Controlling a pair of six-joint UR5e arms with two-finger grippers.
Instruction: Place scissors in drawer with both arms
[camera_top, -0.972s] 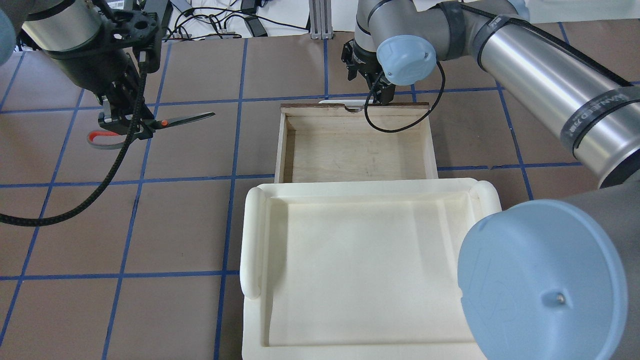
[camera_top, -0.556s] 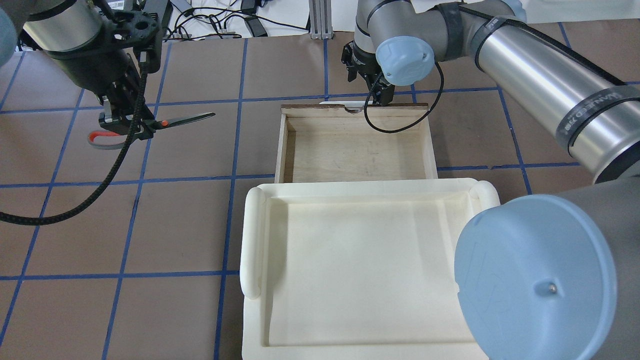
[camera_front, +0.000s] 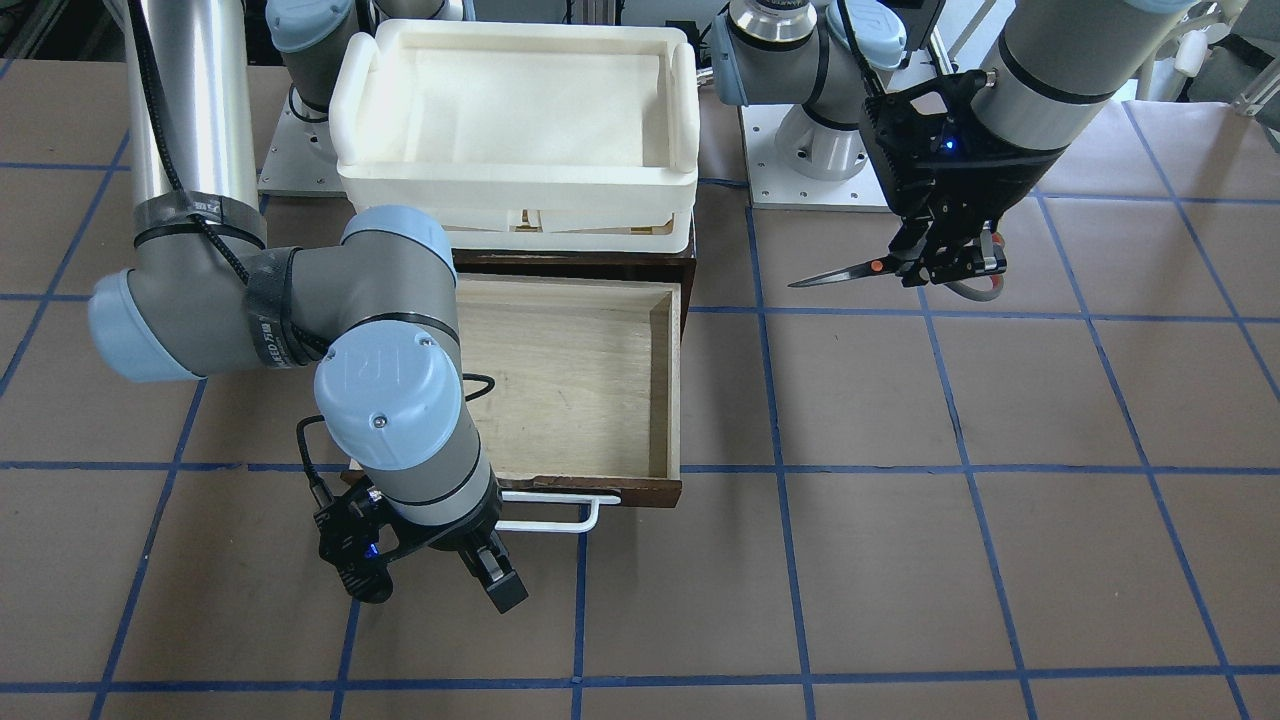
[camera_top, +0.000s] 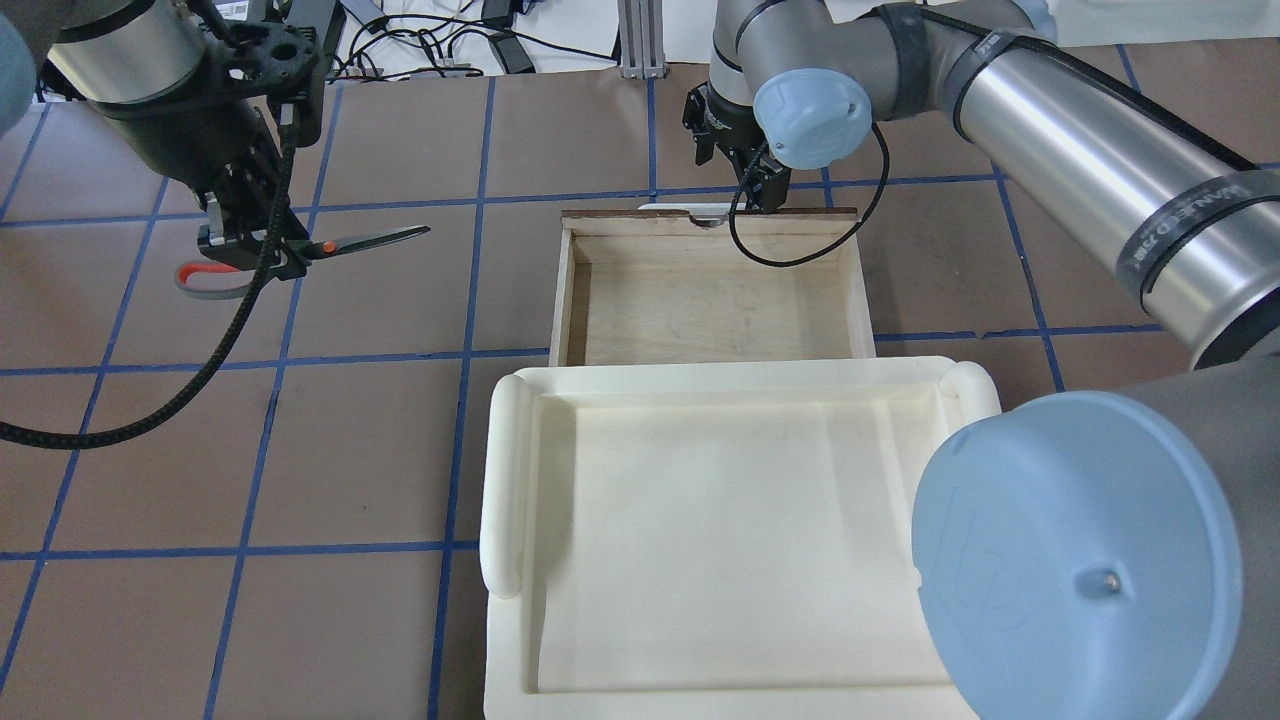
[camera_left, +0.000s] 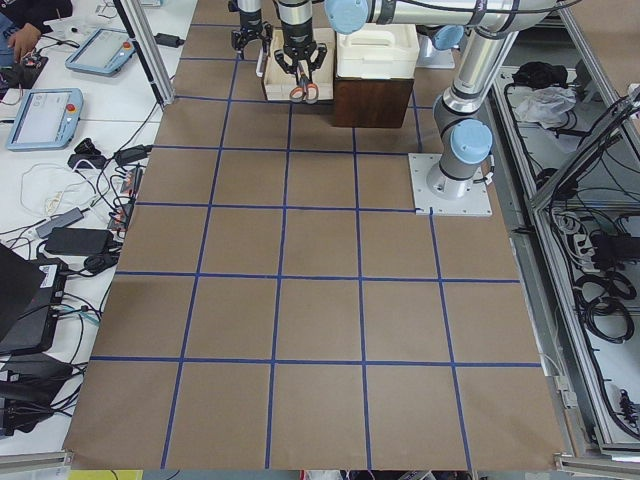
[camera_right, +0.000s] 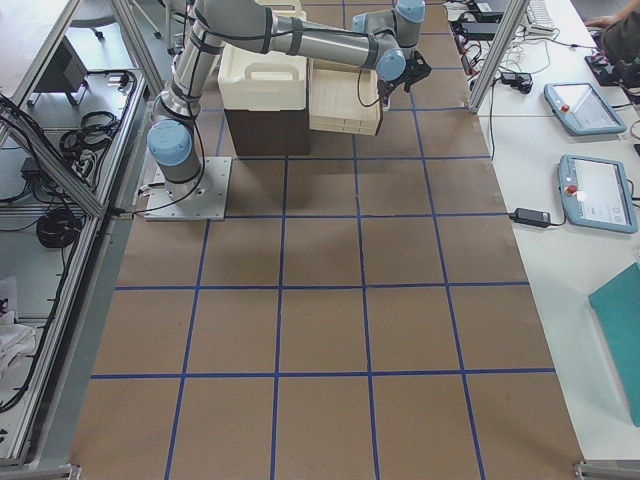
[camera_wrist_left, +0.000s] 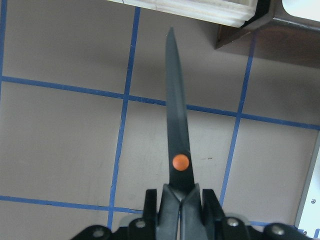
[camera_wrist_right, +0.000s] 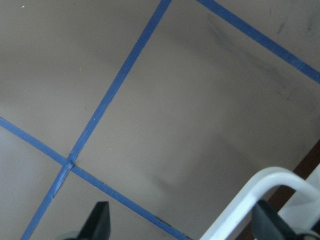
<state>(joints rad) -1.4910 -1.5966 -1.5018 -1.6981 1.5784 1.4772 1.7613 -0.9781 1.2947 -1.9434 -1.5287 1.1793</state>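
Brown paper ruled into squares by blue tape covers the table (camera_top: 350, 450) on which a two-armed robot works at an open drawer. The drawer (camera_top: 561, 300), a shallow pale-wood box with a dark brown front, stands pulled out from a dark cabinet (camera_left: 372, 100) that carries a white bin (camera_top: 508, 470) on top.

The right gripper (camera_top: 765, 190) hangs just past the drawer's front, at the white bar handle (camera_front: 548, 511). Its wrist camera shows the two black fingertips (camera_wrist_right: 100, 222) set wide apart. The curved end of the handle appears between them, close to one tip. Whether either tip touches the bar cannot be told.

Well off to the robot's left of the drawer, the left gripper (camera_front: 945, 265) holds the scissors (camera_top: 345, 241) above the table. Its jaws are pinched on the pair just behind the orange pivot dot. The dark blades lie closed and roughly level, pointing toward the drawer's side. The grey, orange-lined handle loops stick out behind the gripper.

From the left wrist camera the blade tip aims toward the pale wooden side of the drawer. The scissors are outside the drawer, with a stretch of table between them.
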